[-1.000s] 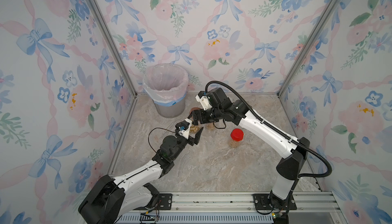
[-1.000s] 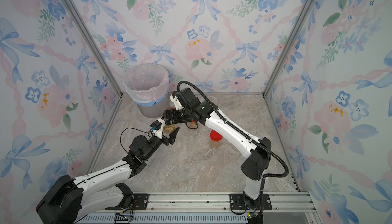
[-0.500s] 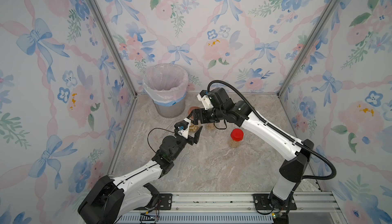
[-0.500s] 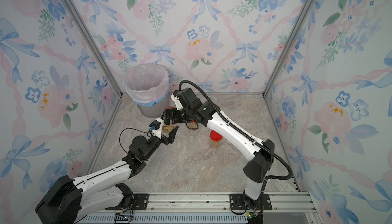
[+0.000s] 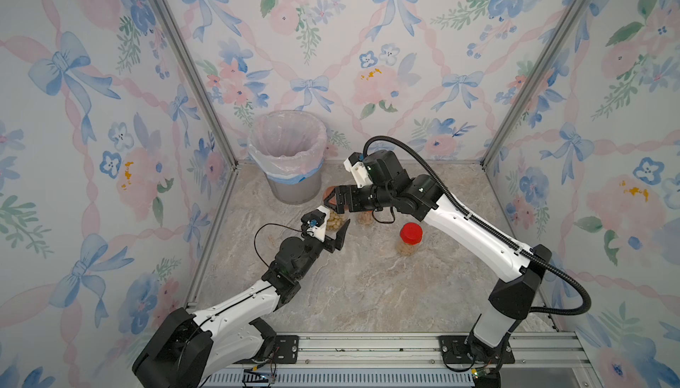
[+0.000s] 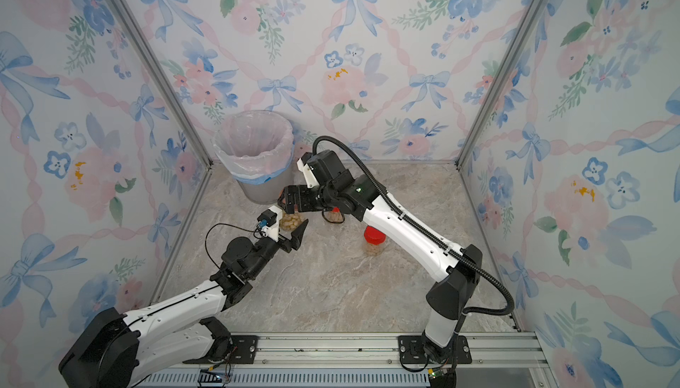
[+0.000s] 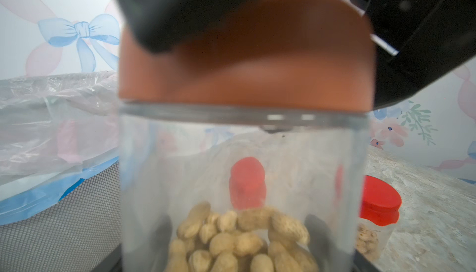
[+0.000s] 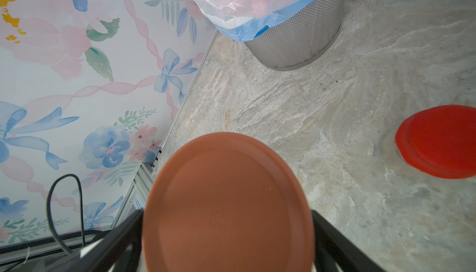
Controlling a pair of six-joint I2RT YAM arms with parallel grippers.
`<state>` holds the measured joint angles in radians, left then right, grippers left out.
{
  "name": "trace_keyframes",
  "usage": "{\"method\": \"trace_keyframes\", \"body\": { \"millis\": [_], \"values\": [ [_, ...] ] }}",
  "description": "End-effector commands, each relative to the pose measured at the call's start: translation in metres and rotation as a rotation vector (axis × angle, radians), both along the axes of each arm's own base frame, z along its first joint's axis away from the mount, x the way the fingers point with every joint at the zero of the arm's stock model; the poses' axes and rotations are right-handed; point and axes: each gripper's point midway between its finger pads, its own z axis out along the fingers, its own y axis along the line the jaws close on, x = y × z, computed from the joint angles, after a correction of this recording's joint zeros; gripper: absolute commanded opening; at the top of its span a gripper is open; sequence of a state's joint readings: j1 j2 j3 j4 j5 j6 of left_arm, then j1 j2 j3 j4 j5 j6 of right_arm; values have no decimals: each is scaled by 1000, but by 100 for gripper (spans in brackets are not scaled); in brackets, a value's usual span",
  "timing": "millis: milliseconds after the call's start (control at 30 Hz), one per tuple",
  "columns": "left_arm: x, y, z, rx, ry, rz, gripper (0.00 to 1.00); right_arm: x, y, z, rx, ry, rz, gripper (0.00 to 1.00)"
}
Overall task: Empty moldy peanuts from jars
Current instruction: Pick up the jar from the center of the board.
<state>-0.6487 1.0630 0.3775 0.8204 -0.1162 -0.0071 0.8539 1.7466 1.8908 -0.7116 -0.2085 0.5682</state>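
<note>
The moldy peanuts (image 7: 239, 242) lie heaped in the bottom of the wide jar (image 7: 242, 154), which is upright near the centre in both top views, just below and right of the bin (image 5: 290, 191). Its brown lid (image 8: 228, 206) is still on.

The left gripper (image 5: 335, 221) clasps the jar low on its body. Its dark fingers (image 7: 318, 232) show on both sides through the glass. The right gripper (image 5: 329, 200) reaches in from the right of the frame, and its fingers (image 8: 332, 234) straddle the lid, spread wide around it. Whether the jar's base touches the table (image 5: 368, 287) cannot be told.

Since a second ago, the right arm's wrist has risen a little, over the lid. The left arm, all the jars and the bin have not moved.

A third jar (image 5: 366, 218) stands just right of the wide jar, under the right arm's wrist. The red-lidded jar (image 5: 410, 237) stands further right and lower, apart from both. The bin is near the lid at the upper left. The left wall's metal post (image 5: 217, 228) runs along the table's left edge, close to the left arm's elbow. Bare marbled table spreads across the lower middle of the frame, down to the rail (image 5: 368, 345).
</note>
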Motion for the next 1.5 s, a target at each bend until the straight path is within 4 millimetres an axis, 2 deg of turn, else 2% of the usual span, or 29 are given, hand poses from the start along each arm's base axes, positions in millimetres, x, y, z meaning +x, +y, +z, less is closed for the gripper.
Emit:
{"method": "trace_keyframes", "body": {
  "millis": [0,267,867,1067,1233,1467],
  "values": [
    [-6,0,21,-36,-66,-8,33,-11,8,6,3,-15,38,97],
    [-7,2,25,-39,-76,-4,33,-14,6,-4,-78,-29,46,97],
    [-11,2,28,-45,-85,-14,33,-6,1,-5,-146,-106,71,97],
    [-10,2,27,-43,-83,-11,33,-11,10,0,-105,-99,110,97],
    [-10,2,26,-43,-82,-12,32,-15,9,9,-95,-124,126,97],
    [-13,1,29,-46,-89,-23,32,-14,9,8,-138,-167,158,97]
  ]
}}
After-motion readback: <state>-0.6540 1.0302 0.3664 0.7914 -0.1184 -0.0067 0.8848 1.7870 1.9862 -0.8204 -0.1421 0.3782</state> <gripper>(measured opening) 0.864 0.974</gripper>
